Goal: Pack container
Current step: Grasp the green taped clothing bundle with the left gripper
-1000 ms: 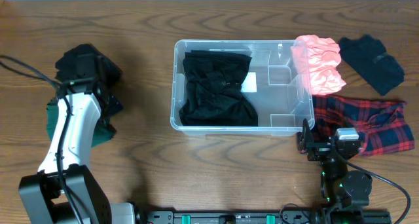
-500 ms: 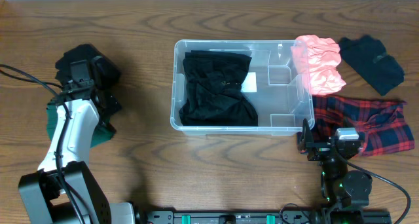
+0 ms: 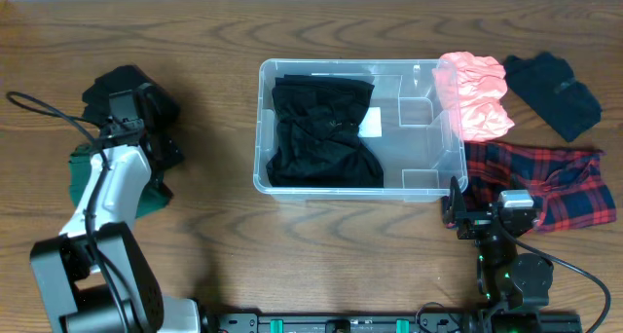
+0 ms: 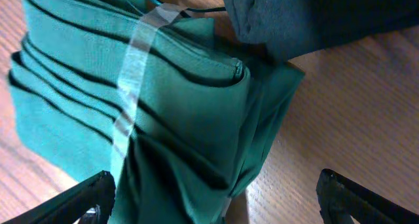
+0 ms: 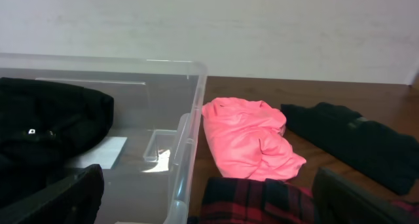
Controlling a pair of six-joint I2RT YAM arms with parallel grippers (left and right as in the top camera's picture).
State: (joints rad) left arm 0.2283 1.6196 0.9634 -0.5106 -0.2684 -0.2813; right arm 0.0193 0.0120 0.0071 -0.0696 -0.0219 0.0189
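Left fingers [image 4: 88,196] and right fingers [image 5: 62,196] are spread wide, empty. One black garment [image 3: 321,133] is packed in container [image 3: 428,177]; clothes [image 3: 477,99] at 9 and 3 o'clock are left out.

Left arm [image 3: 105,182]: the wrist end has drawn back toward its base and slightly toward the container [image 3: 268,75], carrying the left gripper [image 4: 226,201] with it. It now lies less far over the black garment [image 3: 122,80] than a second ago. Black cable [image 3: 54,111]: formerly running off the picture's left edge, it is now drawn inward, its bend lying clear of that edge.
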